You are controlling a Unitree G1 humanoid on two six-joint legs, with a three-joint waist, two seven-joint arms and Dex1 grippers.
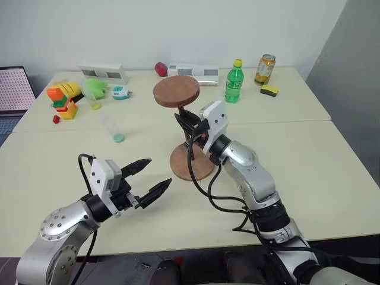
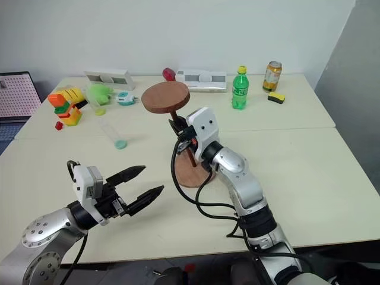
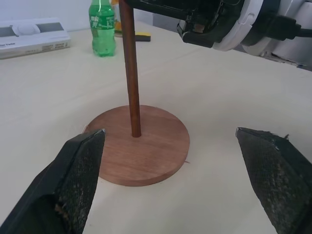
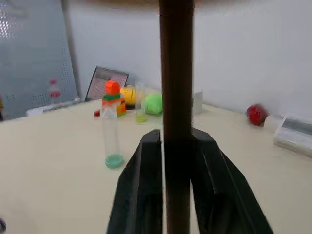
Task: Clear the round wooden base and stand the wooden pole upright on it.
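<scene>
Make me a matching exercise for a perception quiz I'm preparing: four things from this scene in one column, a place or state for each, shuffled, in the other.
Things:
1. wooden pole
2. round wooden base
3. left gripper
4. green bottle

Places or states:
A. fingers spread, holding nothing
B. at the table's far side, near a drinks can
C. upright, between the right gripper's fingers
D. flat on the table, the pole in its centre

Pairs: 1-C, 2-D, 3-A, 4-B
</scene>
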